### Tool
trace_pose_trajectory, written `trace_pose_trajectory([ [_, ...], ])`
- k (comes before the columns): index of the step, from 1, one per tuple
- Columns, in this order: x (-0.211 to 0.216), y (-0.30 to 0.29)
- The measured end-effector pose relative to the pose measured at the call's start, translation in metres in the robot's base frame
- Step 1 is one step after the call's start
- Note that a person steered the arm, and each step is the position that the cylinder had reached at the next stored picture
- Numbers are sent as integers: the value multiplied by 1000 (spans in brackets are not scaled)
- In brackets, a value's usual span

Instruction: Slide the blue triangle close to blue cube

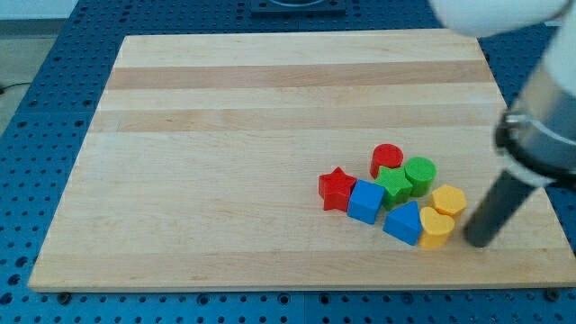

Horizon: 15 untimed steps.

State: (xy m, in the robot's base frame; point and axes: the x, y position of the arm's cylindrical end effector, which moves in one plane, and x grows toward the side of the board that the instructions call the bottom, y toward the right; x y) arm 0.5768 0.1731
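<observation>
Our blue triangular block [404, 222] sits just beside the blue cube [365, 202] (nearly done); my tip [474, 241], gripperless, waits right

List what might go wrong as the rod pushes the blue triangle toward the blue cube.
1. The yellow heart block sits between my tip and the blue triangle block, so a push from here would likely shove the heart along too.
2. The blue cube block touches the red star block; pushing too far may displace both.
</observation>
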Motion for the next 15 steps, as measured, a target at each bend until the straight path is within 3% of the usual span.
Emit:
trace_pose_trajectory([
  [1, 14, -20],
  [6, 1, -141],
  [9, -39, -150],
  [11, -28, -143],
  [12, -16, -162],
  [13, -46, -239],
  [14, -97, -210],
  [15, -106, -157],
])
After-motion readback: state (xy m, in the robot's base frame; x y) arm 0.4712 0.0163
